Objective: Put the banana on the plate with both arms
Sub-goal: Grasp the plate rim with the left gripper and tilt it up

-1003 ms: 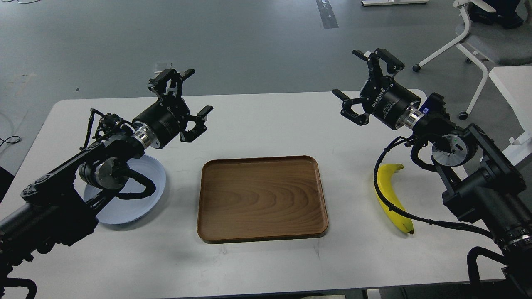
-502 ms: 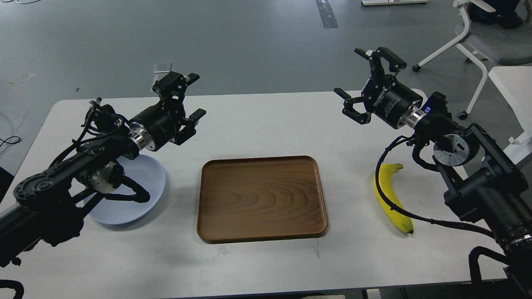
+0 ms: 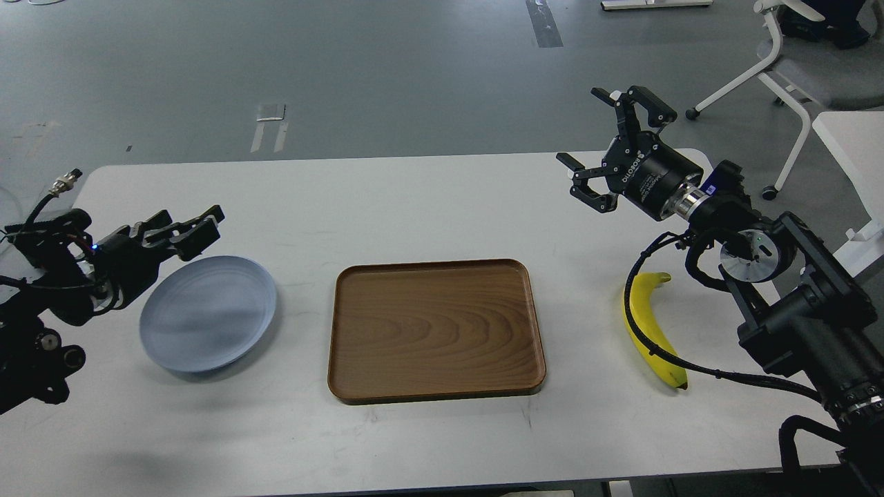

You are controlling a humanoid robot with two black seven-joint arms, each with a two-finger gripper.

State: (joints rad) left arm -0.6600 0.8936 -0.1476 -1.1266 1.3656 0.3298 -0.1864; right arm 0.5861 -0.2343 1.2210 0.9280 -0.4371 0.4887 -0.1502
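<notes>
Head view: left pincer (image 3: 181, 229), fingers apart, beside plate (image 3: 207, 314) rim; right pincer (image 3: 608, 148) spread, above table, away from banana (image 3: 652, 331).

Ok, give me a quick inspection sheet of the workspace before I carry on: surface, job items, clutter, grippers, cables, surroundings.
Surface: white table, flat, no spills seen.
Job's things: banana lies on the table at the right, not held; plate sits at the left with nothing on it.
Clutter: wooden tray between them, with nothing in it.
Grippers: left gripper well above the table by the plate's far-left rim, open; right gripper open, raised beyond the banana.
Cables: black cable from the right arm crosses over the banana.
Surroundings: grey floor, white chair at the far right.
</notes>
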